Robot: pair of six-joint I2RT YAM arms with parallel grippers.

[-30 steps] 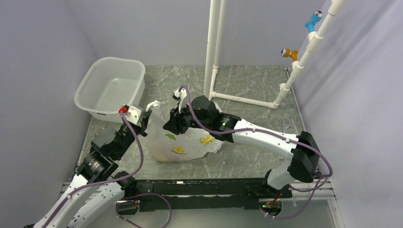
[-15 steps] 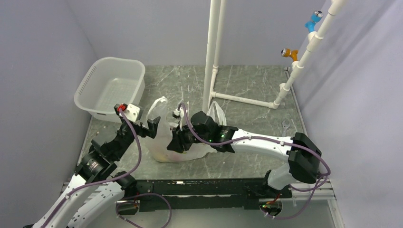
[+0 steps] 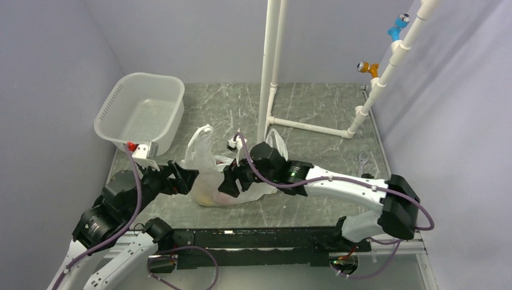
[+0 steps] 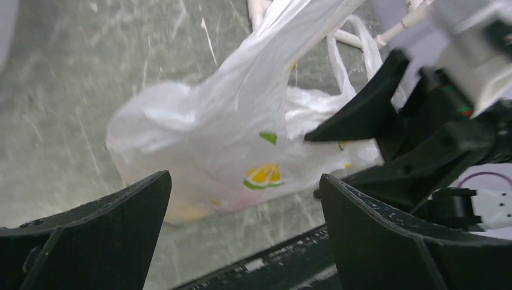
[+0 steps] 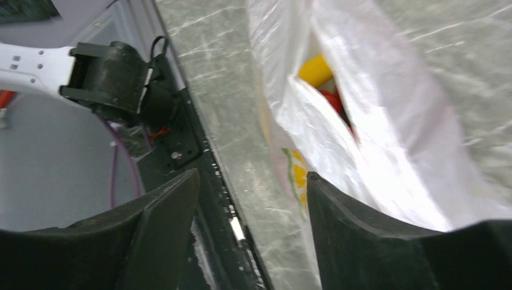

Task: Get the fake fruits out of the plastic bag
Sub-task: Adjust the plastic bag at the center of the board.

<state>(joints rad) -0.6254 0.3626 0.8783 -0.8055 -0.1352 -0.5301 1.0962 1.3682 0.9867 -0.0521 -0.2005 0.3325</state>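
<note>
Since the left fingers (image 4: 90, 223) let go, the plastic bag (image 4: 229, 139) has slumped.

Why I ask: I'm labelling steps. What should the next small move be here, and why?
Probably ease the right hand forward into the gap in the plastic bag, toward the banana. Both hands stand open and empty, the left hand only faces the bag, and banana and red fruit show inside.

The bag (image 4: 211, 133) was translucent white, printed with yellow citrus slices and green leaves. Inside it, the banana (image 5: 315, 70) was yellow, another fruit (image 5: 331, 99) red. The table (image 3: 314, 109) was veined grey.
</note>
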